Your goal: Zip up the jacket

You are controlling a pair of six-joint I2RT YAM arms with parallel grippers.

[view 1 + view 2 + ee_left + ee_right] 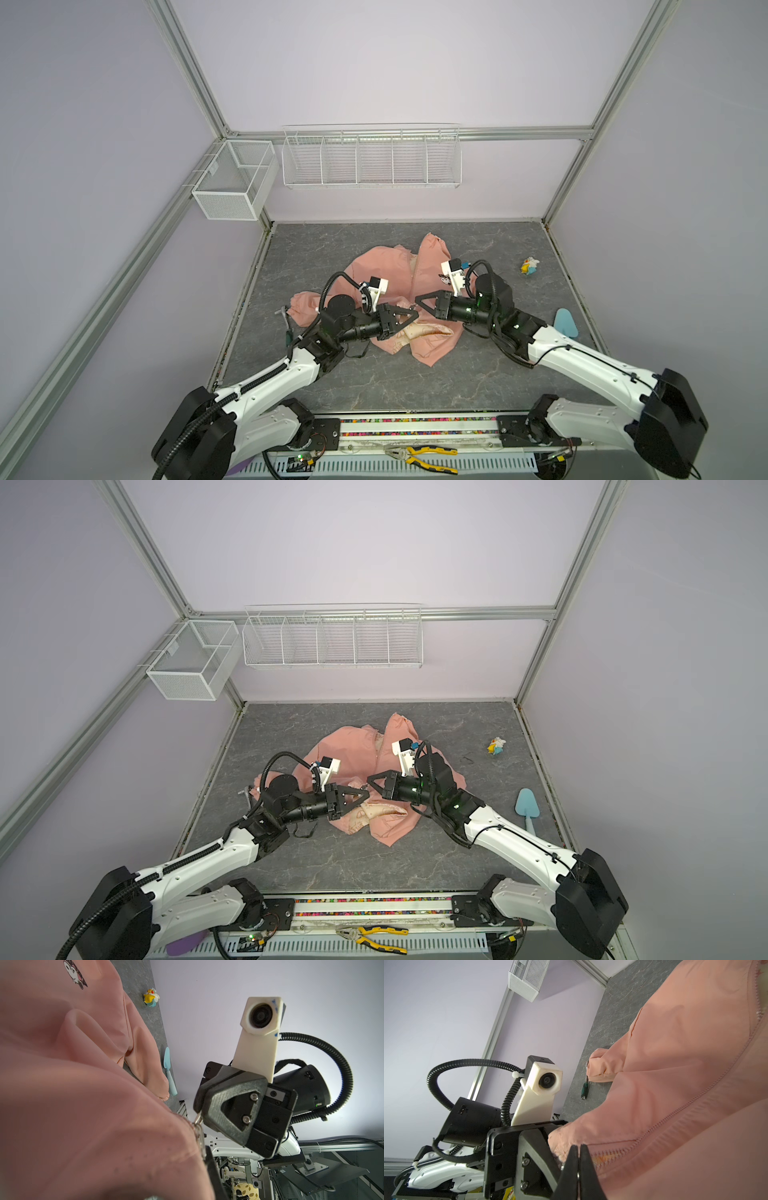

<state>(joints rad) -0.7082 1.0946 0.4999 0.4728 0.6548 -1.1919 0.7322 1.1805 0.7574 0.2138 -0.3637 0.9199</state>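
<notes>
The salmon-pink jacket (386, 274) (353, 750) lies crumpled mid-table, front up, with cream lining (428, 330) showing at its near hem. My left gripper (414, 314) (204, 1155) is shut on the jacket's bottom edge beside the zipper, and fabric hides one of its fingers in the left wrist view. My right gripper (417, 299) (579, 1159) is shut on the metal zipper pull (198, 1121), tip to tip with the left. The zipper line (695, 1101) runs away from the jaws. The chest patch (75, 974) shows on the far panel.
A small toy duck (530, 265) and a light-blue trowel (565, 324) lie to the right. A green-handled tool (284, 316) rests by the left sleeve. White wire baskets (370, 158) (232, 178) hang on the walls. Yellow pliers (424, 455) sit on the front rail.
</notes>
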